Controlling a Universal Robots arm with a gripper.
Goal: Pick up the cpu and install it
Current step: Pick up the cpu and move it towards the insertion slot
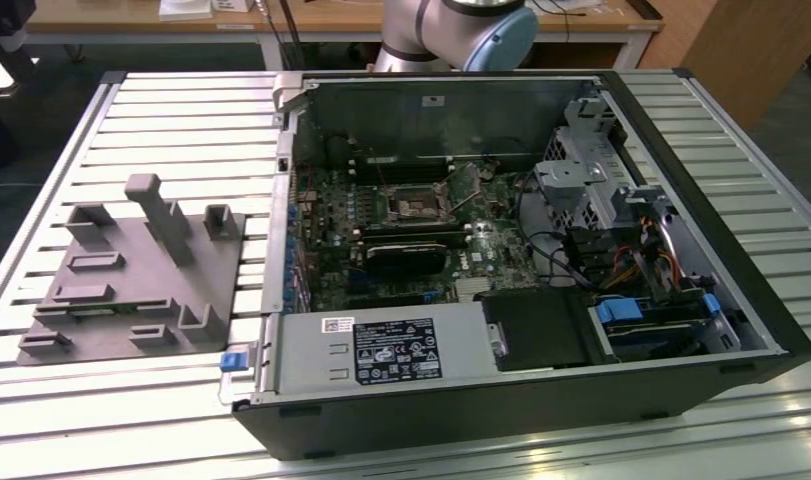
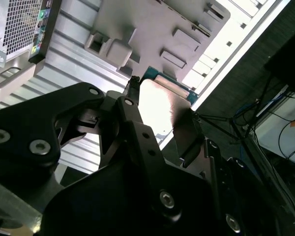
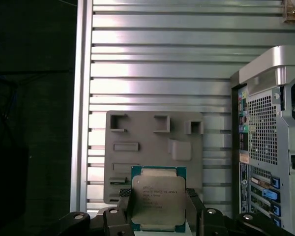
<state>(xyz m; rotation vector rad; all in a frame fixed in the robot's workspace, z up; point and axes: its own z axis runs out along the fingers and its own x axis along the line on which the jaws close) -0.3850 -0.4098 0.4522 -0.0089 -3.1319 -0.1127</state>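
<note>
The cpu (image 3: 157, 202), a small square chip with a silver-grey metal top and green rim, sits clamped between the two black fingers (image 3: 124, 209) of my gripper (image 3: 159, 211). It hangs high above the grey fixture plate (image 3: 155, 147). In the second wrist view the cpu (image 2: 160, 103) shows edge-on and bright, with the gripper (image 2: 160, 118) shut on it. In the exterior view the dark motherboard socket (image 1: 416, 205) lies with a metal frame inside the open computer case (image 1: 512, 410).
The grey fixture plate (image 1: 138, 280) with raised blocks lies on the slatted metal table (image 1: 178, 120) at the exterior view's left of the case. The arm's base (image 1: 459, 35) stands behind the case. Cables, drive bays and a black card (image 1: 408, 255) crowd the case interior.
</note>
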